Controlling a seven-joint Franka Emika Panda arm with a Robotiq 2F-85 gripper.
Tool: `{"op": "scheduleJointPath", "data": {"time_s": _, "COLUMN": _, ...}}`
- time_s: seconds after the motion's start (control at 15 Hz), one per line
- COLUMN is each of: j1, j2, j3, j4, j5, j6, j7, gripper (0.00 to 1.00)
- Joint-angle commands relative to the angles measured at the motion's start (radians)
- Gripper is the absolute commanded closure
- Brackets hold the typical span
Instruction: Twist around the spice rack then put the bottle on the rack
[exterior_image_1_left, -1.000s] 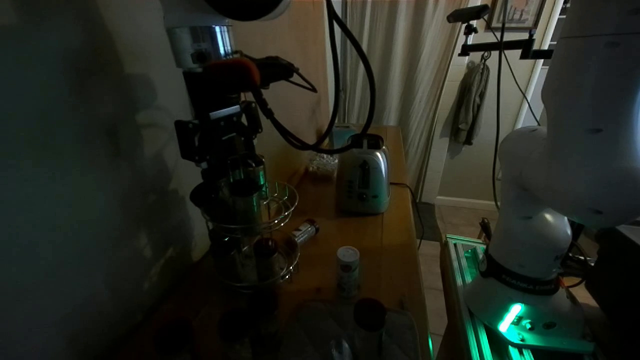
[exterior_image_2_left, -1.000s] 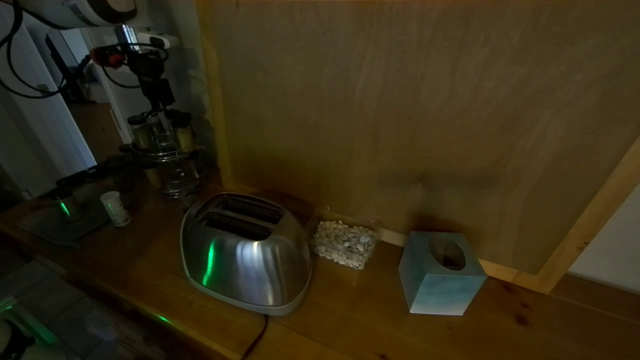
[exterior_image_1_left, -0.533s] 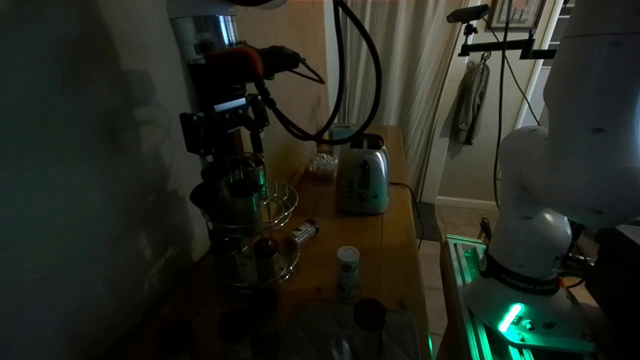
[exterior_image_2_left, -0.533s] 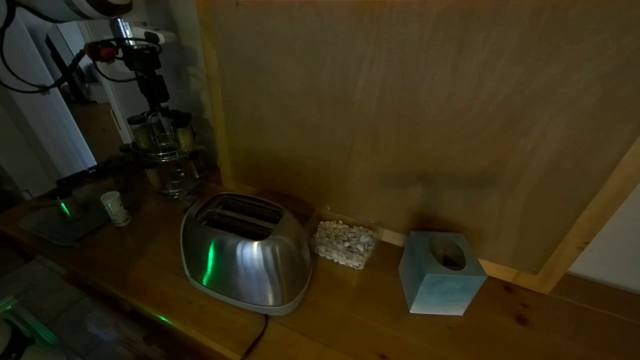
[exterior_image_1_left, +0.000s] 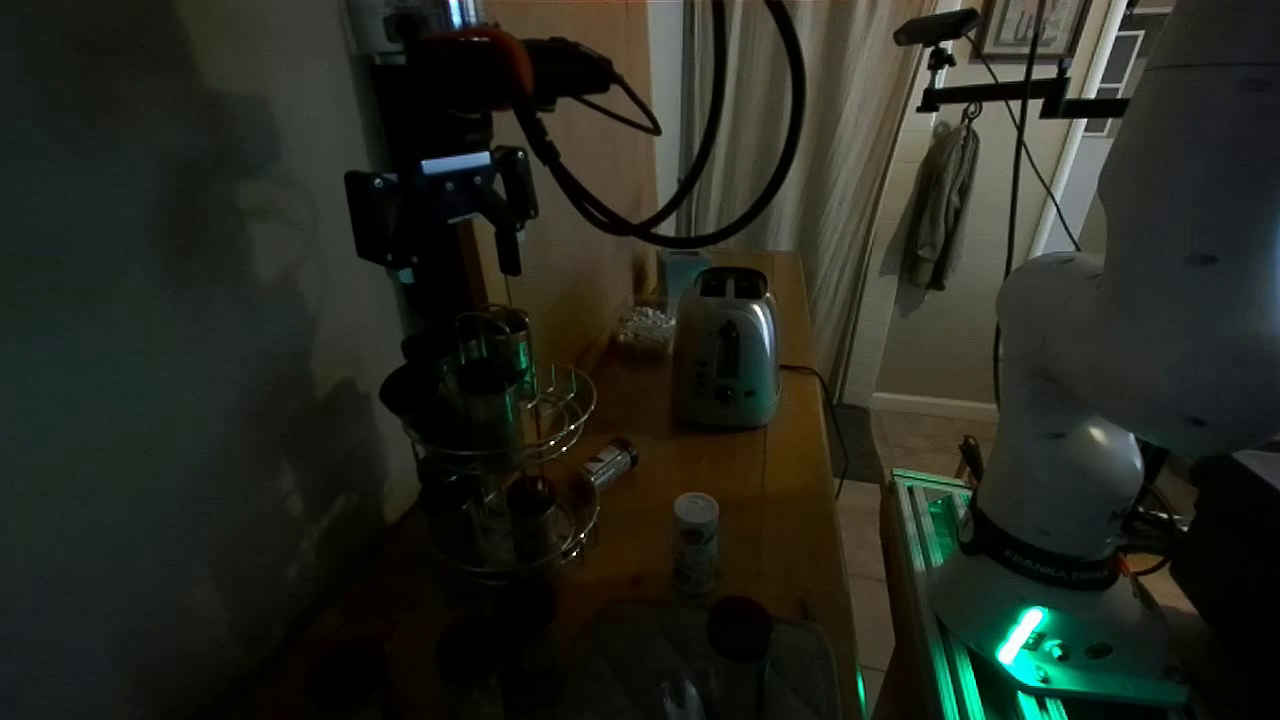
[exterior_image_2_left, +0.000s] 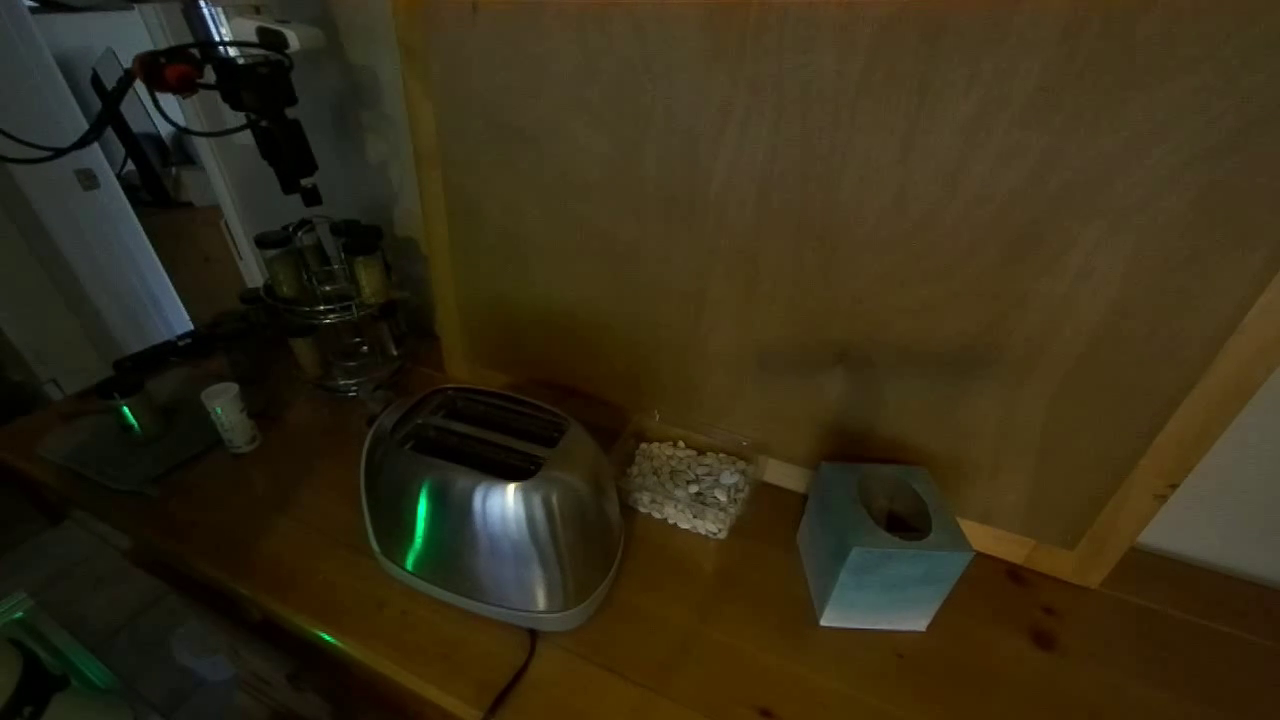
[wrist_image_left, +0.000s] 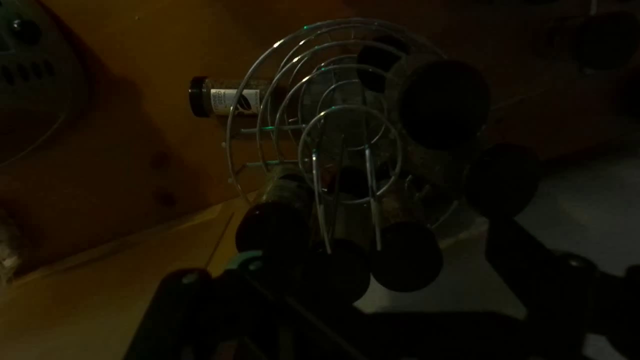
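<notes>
In an exterior view, the two-tiered wire spice rack (exterior_image_1_left: 545, 450) is standing on a wooden counter (exterior_image_1_left: 750, 470), and the gripper (exterior_image_1_left: 457, 268) is hanging above it with its jaws set wide apart. A bottle (exterior_image_1_left: 612, 462) is lying on its side just beside the rack, while a white-topped canister (exterior_image_1_left: 696, 540) is standing upright to the rack's right and a toaster (exterior_image_1_left: 727, 350) is resting farther behind the rack. A hanging cloth (exterior_image_1_left: 940, 200), well apart from the rack, is showing here alone. In an exterior view, dark-lidded jars (exterior_image_2_left: 367, 278) are occupying the rack's upper tier; the gripper is appearing just above the rack, too dim and edge-on for its opening to be judged, and the bottle is escaping clear view. A container of pale pebbles (exterior_image_2_left: 690, 488) and a blue box (exterior_image_2_left: 885, 590) are sitting well apart from the rack, the box's oval opening being visible only here. In the wrist view, the rack is presenting its wire rings (wrist_image_left: 277, 44) from above. The bottle is lying outside the rack, its dark cap (wrist_image_left: 198, 96) pointing away and its white label (wrist_image_left: 225, 101) facing up; its inner end is passing behind the wires, contact being unclear. The gripper's fingers (wrist_image_left: 520, 260) are showing at the lower edge, clearly separated.
</notes>
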Motion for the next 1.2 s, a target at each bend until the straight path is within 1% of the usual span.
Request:
{"op": "scheduleJointPath", "data": {"time_s": 0.0, "j1": 0.003, "j2": -0.029, "j3": 0.019, "j4": 0.004, "j5": 0.024, "j6": -0.054, "j7": 0.044, "gripper": 0.00}}
{"op": "scheduleJointPath", "data": {"time_s": 0.13, "j1": 0.000, "j2": -0.049, "j3": 0.025, "j4": -0.016, "j5": 0.025, "j6": -0.093, "j7": 0.090, "gripper": 0.00}}
{"op": "scheduleJointPath", "data": {"time_s": 0.27, "j1": -0.001, "j2": -0.089, "j3": 0.028, "j4": -0.061, "j5": 0.036, "j6": -0.119, "j7": 0.108, "gripper": 0.00}}
{"op": "scheduleJointPath", "data": {"time_s": 0.47, "j1": 0.009, "j2": -0.137, "j3": 0.037, "j4": -0.125, "j5": 0.070, "j6": -0.151, "j7": 0.059, "gripper": 0.00}}
{"op": "scheduleJointPath", "data": {"time_s": 0.53, "j1": 0.009, "j2": -0.154, "j3": 0.040, "j4": -0.157, "j5": 0.067, "j6": -0.137, "j7": 0.049, "gripper": 0.00}}
{"op": "scheduleJointPath", "data": {"time_s": 0.67, "j1": 0.012, "j2": -0.197, "j3": 0.043, "j4": -0.247, "j5": 0.069, "j6": -0.085, "j7": -0.012, "gripper": 0.00}}
{"op": "scheduleJointPath", "data": {"time_s": 0.87, "j1": 0.011, "j2": -0.243, "j3": 0.050, "j4": -0.387, "j5": 0.051, "j6": 0.025, "j7": -0.090, "gripper": 0.00}}
{"op": "scheduleJointPath", "data": {"time_s": 1.07, "j1": 0.015, "j2": -0.267, "j3": 0.051, "j4": -0.498, "j5": 0.066, "j6": 0.151, "j7": -0.184, "gripper": 0.00}}
{"op": "scheduleJointPath", "data": {"time_s": 1.13, "j1": -0.002, "j2": -0.213, "j3": 0.065, "j4": -0.409, "j5": 0.048, "j6": 0.076, "j7": -0.126, "gripper": 0.00}}
